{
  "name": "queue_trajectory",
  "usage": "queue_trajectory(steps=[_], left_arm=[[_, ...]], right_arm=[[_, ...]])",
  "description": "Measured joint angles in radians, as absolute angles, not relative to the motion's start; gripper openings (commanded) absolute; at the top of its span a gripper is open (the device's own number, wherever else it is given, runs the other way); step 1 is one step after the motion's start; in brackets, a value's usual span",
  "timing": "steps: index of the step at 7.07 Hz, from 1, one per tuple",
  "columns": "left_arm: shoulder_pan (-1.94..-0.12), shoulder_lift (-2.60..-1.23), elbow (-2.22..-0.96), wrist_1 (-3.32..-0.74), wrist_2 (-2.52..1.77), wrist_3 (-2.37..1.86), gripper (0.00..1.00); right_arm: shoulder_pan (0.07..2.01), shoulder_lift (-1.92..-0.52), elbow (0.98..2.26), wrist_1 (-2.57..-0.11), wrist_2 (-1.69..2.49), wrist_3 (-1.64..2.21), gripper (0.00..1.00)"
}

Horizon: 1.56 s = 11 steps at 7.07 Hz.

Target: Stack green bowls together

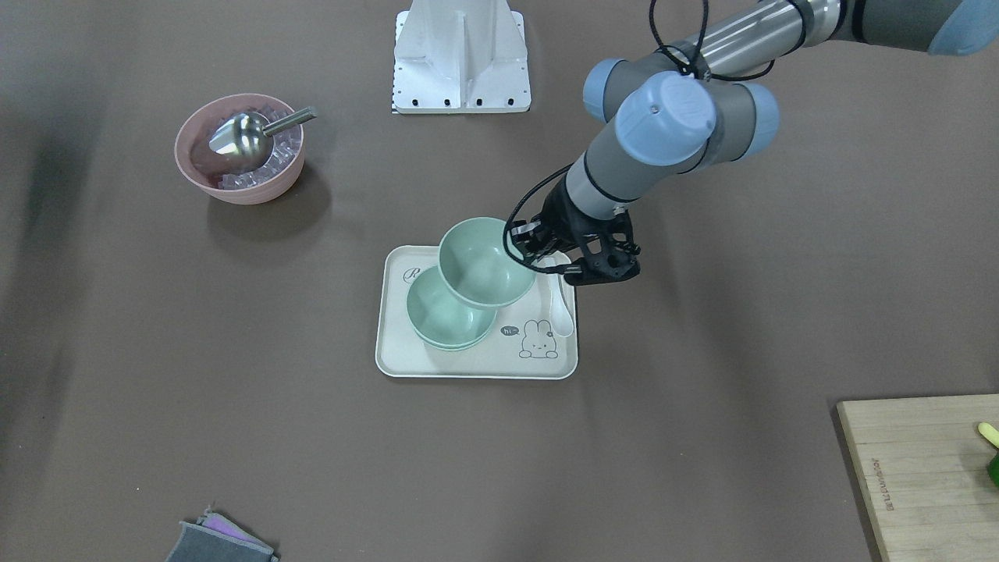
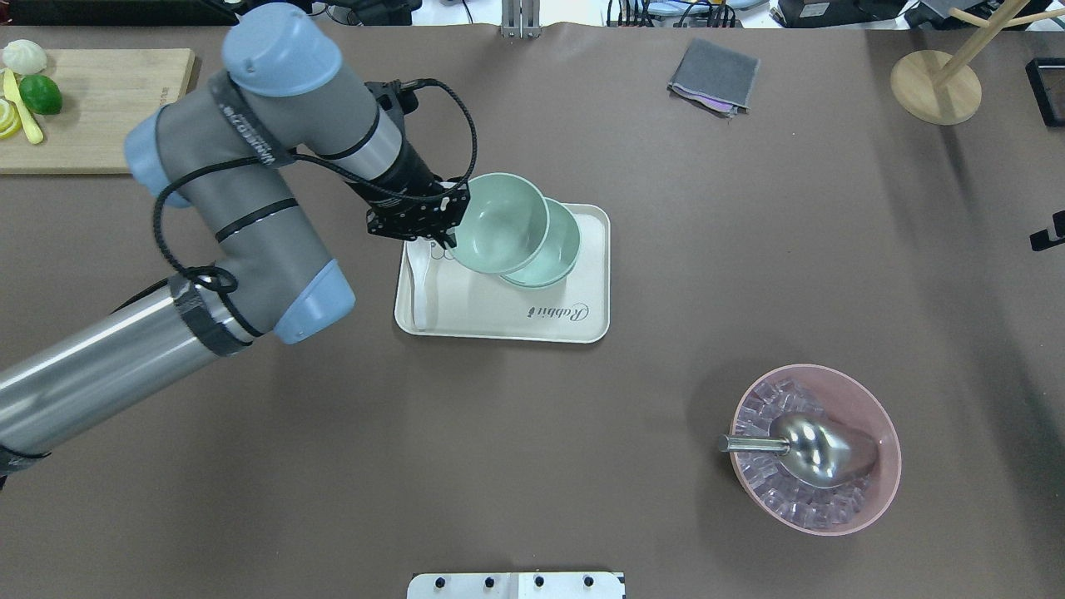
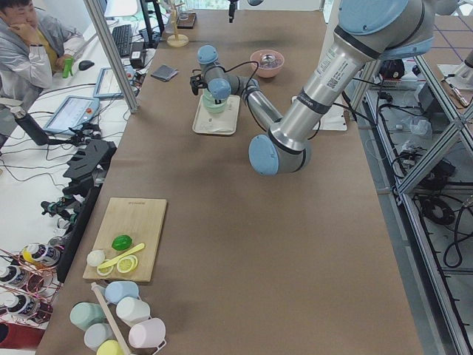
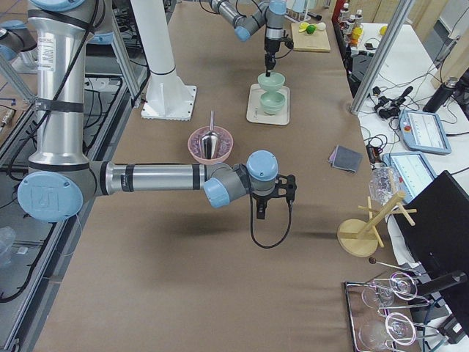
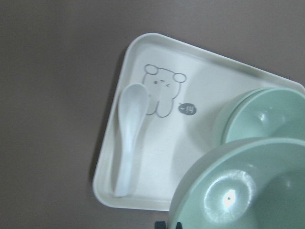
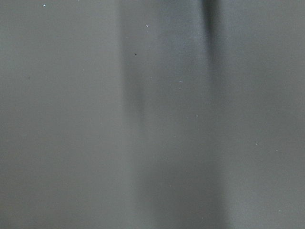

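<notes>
My left gripper is shut on the rim of one green bowl and holds it, slightly tilted, above the white tray. This held bowl overlaps a stack of two more green bowls on the tray. The left wrist view shows the held bowl close up, with the stack behind it. My right gripper hangs over bare table far from the tray, seen only in the exterior right view, and it is open.
A white spoon lies on the tray under my left gripper. A pink bowl holds ice and a metal scoop. A cutting board with fruit, a grey cloth and a wooden stand are along the far edge.
</notes>
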<state>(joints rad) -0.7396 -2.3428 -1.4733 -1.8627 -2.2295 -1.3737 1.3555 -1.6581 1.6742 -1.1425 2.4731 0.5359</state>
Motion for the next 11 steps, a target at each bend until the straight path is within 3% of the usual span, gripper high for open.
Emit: queue_trajectory(steps=[4, 6, 11], left_arm=[[-0.709, -2.405, -1.388, -1.919, -2.182, -1.410, 0.00], [-0.706, -2.403, -1.387, -1.930, -2.180, -1.413, 0.98], [-0.721, -2.360, -1.445, -1.937, -2.125, -1.396, 0.98]], right_arm=[[1.355, -1.655, 1.674, -1.143, 2.472, 0.537, 1.00], [1.355, -1.655, 1.672, -1.143, 2.472, 0.537, 1.00], [1.352, -1.652, 1.674, -1.143, 2.460, 0.537, 1.00]])
